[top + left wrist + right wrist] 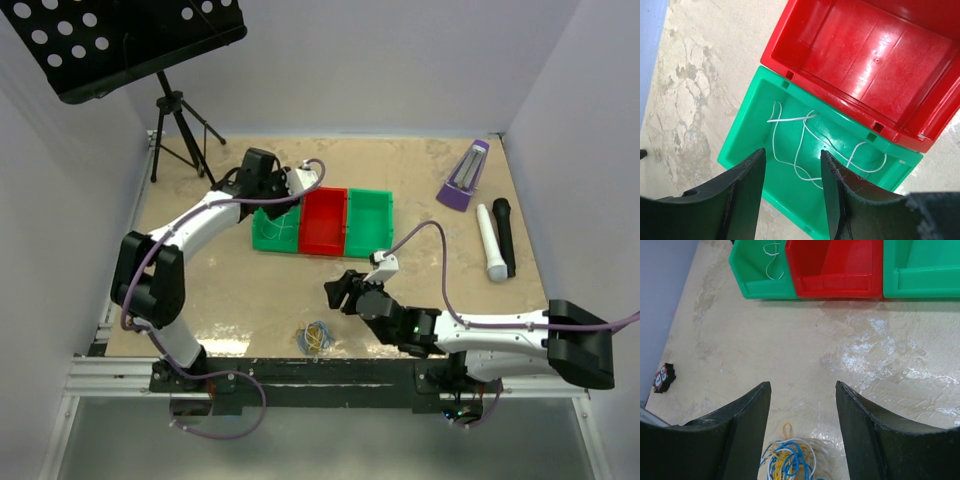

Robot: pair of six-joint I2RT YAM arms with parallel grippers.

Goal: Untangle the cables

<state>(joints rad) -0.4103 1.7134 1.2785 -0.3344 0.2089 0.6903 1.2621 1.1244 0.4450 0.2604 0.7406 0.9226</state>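
Observation:
A thin white cable [774, 139] lies loose in loops on the floor of the left green bin [740, 145]. It also shows in the right wrist view as a white cable [772, 260]. My left gripper [792, 151] hangs open just above that bin [262, 238], nothing between its fingers. A small tangle of blue, yellow and white cables [318, 337] sits on the table near the front edge. My right gripper [803, 383] is open just behind the tangle [790, 460], apart from it. In the top view the right gripper [335, 292] points left, and the left gripper [275, 200] is over the bin.
A red bin [322, 225] and a second green bin [370, 220] stand in a row beside the first. A purple stand [463, 178], a white microphone [490, 243] and a black one [503, 235] lie at the right. A music stand's tripod [180, 135] is at the back left.

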